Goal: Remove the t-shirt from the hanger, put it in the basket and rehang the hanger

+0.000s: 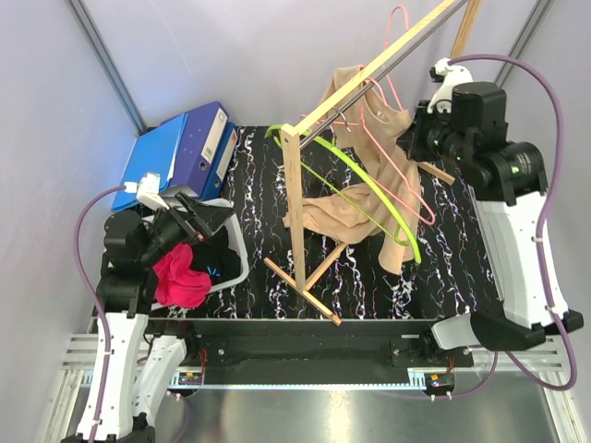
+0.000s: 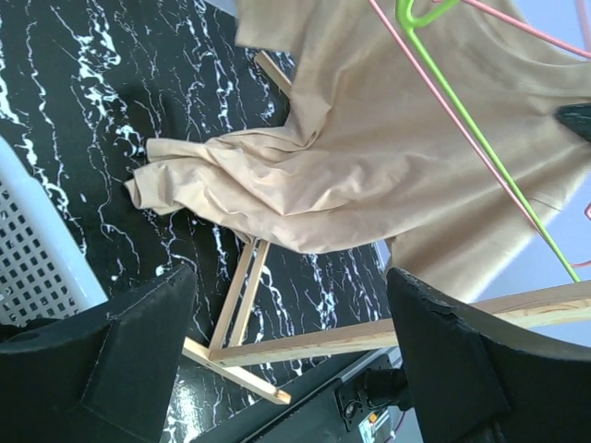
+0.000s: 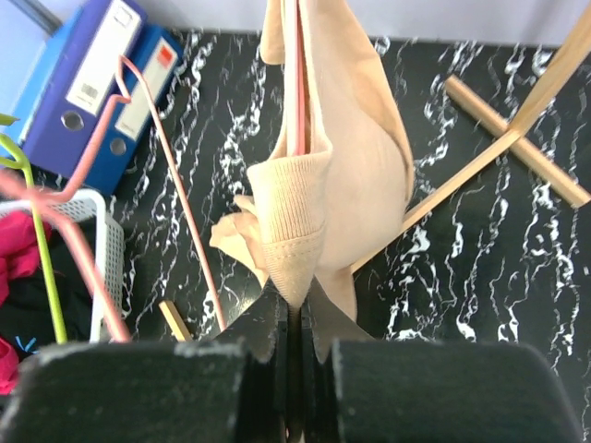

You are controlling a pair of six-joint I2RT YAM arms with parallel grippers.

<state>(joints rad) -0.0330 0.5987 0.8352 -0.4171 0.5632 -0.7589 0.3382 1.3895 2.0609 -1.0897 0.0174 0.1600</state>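
A tan t-shirt (image 1: 369,189) hangs on a pink hanger (image 1: 399,152) from the wooden rail (image 1: 379,66); its lower part is bunched on the black marbled mat. My right gripper (image 1: 427,131) is shut on the shirt's ribbed collar (image 3: 289,235), with the pink hanger wire (image 3: 299,83) running inside the cloth. A green hanger (image 1: 369,189) hangs beside it. My left gripper (image 1: 211,218) is open and empty at the left, over the white basket. In the left wrist view the shirt (image 2: 369,157) lies well beyond my fingers (image 2: 457,365).
A white basket (image 1: 238,260) holds red (image 1: 180,277) and black clothes at the left. Blue binders (image 1: 180,152) lie at the back left. The wooden rack post (image 1: 295,212) and its feet (image 1: 305,291) stand mid-mat.
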